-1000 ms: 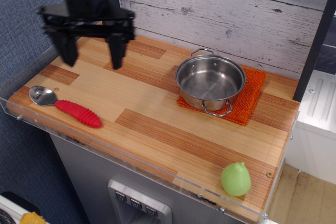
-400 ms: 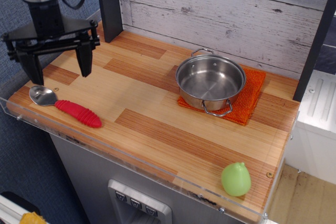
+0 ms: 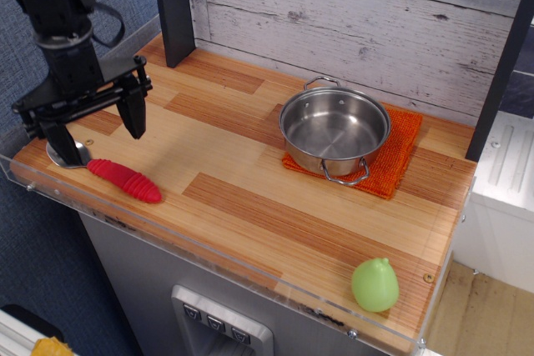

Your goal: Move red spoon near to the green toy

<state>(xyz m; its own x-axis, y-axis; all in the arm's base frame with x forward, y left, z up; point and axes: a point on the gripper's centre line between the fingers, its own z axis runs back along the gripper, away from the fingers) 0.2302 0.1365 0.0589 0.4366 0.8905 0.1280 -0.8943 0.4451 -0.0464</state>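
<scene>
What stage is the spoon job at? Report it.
Done: nothing yet. The red spoon lies at the counter's left front edge, far from the green toy at the right front corner. In hand: the gripper hangs open above the spoon's bowl end, one finger near the bowl, the other behind the handle, gripping nothing. Left: close on the spoon, carry it past the pot, set it beside the toy.

So there's a wooden plank-pattern table [image 3: 250,206] with a clear plastic lip running along its front edge. Toward the back right sits a steel pot [image 3: 334,129], empty, two little wire handles, parked on an orange knitted mat [image 3: 399,149] that sticks out on the pot's right side. Behind it all is a whitewashed wood-plank wall [image 3: 359,14], plus a dark upright post [image 3: 172,7] at the back left.
</scene>
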